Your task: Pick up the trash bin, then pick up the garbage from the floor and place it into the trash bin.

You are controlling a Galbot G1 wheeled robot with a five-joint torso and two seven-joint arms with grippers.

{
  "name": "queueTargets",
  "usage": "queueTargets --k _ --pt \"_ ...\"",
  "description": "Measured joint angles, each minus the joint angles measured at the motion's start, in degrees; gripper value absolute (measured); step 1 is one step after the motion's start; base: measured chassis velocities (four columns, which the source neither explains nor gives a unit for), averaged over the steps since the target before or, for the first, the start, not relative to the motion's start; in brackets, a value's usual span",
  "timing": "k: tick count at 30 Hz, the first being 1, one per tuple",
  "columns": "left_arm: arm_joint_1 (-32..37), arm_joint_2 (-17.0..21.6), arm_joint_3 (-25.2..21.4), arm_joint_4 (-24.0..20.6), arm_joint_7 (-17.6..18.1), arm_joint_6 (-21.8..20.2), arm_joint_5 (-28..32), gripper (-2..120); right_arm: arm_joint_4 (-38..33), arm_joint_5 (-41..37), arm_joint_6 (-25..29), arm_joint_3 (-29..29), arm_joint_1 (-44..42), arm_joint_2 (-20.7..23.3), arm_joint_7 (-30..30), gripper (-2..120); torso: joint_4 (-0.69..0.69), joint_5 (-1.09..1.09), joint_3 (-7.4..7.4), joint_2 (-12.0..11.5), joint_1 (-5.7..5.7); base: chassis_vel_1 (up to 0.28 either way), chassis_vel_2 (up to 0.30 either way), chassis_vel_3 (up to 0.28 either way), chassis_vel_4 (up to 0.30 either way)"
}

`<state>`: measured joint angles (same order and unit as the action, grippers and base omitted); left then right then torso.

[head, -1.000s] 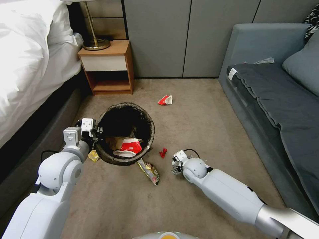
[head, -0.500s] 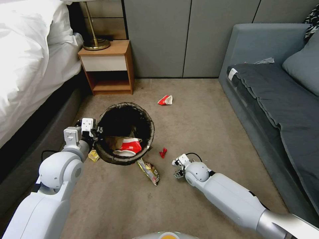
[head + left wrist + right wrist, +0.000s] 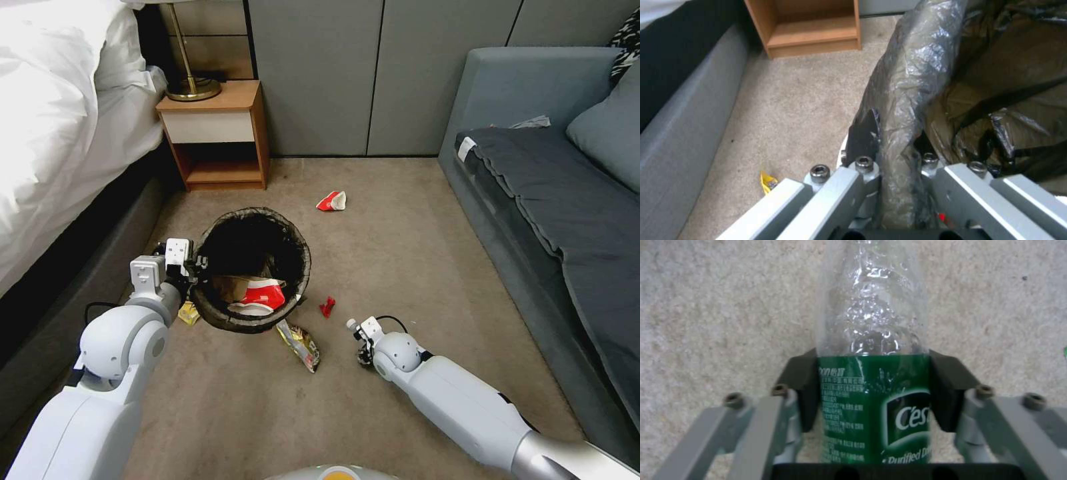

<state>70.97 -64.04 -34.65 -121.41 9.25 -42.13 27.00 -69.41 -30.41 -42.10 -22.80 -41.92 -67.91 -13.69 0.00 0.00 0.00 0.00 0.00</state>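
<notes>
The trash bin [image 3: 293,248], lined with a dark bag, hangs tilted just above the floor [image 3: 400,253]. My left gripper [image 3: 195,272] is shut on its bagged rim [image 3: 907,83]. Inside lie a red-and-white cup [image 3: 261,295] and a brown paper bag [image 3: 231,287]. My right gripper [image 3: 363,353] points down at the carpet, half open and closing. In the right wrist view its pads [image 3: 800,390] flank a clear green-labelled bottle [image 3: 871,323] lying on the floor. Other garbage on the floor: a crushed red-and-white cup [image 3: 332,201], a red scrap [image 3: 327,307], a snack wrapper [image 3: 300,343] and a yellow wrapper [image 3: 188,312].
A bed [image 3: 60,120] runs along the left, a wooden nightstand [image 3: 217,133] with a lamp stands at the back left, and a grey sofa [image 3: 553,200] lines the right. Grey wall panels [image 3: 373,73] close the back. Open carpet lies between bin and sofa.
My right arm has drawn back toward me and sunk lower to the carpet. The left arm and the bin have barely moved.
</notes>
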Motion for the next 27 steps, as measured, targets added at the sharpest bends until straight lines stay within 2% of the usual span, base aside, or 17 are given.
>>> queueTargets --k 1,6,9,14,19,22,23,26,27 --pt "0.0 0.0 0.0 0.0 0.0 0.0 0.0 1 -0.2 0.0 0.0 0.1 0.0 0.2 0.0 39 0.0 0.0 0.0 0.0 0.0 0.0 0.0 0.0 0.0" --pt "-0.1 0.0 0.2 0.0 0.0 0.0 0.0 1 -1.0 0.0 0.0 0.4 0.0 1.0 -0.1 28 0.0 0.0 0.0 0.0 0.0 0.0 0.0 0.0 0.0" --pt "-0.3 0.1 0.2 0.0 0.0 0.0 0.0 1 -3.3 -0.5 0.0 1.5 -0.3 3.1 -0.5 20 0.0 0.01 0.0 0.0 0.0 0.0 0.0 0.0 0.0" --pt "-0.4 0.2 0.2 0.0 0.0 0.0 0.0 1 -6.9 -1.9 0.0 4.2 -0.2 6.1 -0.8 18 -0.01 0.0 0.0 0.0 0.0 0.0 0.0 0.0 0.0" --pt "-0.4 0.2 0.2 0.1 0.0 0.0 0.0 1 -12.8 -5.8 0.0 9.9 0.1 10.3 -1.4 18 0.0 0.01 0.0 0.0 0.0 0.0 0.0 0.0 0.0" --pt "-0.4 0.2 0.2 0.3 0.1 0.0 0.0 1 -19.7 -10.4 0.0 15.7 -0.7 13.5 -2.3 18 -0.01 0.02 0.0 0.0 0.01 0.0 0.0 0.0 0.0" --pt "-0.4 0.2 0.2 0.3 0.1 0.0 0.0 1 -19.7 -10.4 0.0 15.7 -0.7 13.5 -2.3 18 -0.01 0.02 0.0 0.0 0.01 0.0 0.0 0.0 0.0" --pt "-0.5 0.0 0.3 0.4 0.3 0.0 0.0 1 -26.0 -15.7 -0.1 21.9 -1.0 15.7 -3.1 18 -0.01 0.01 0.0 0.0 0.0 0.0 0.0 0.0 0.0" --pt "-0.5 0.0 0.3 0.4 0.3 0.0 0.0 1 -26.0 -15.7 -0.1 21.9 -1.0 15.7 -3.1 18 -0.01 0.01 0.0 0.0 0.0 0.0 0.0 0.0 0.0"
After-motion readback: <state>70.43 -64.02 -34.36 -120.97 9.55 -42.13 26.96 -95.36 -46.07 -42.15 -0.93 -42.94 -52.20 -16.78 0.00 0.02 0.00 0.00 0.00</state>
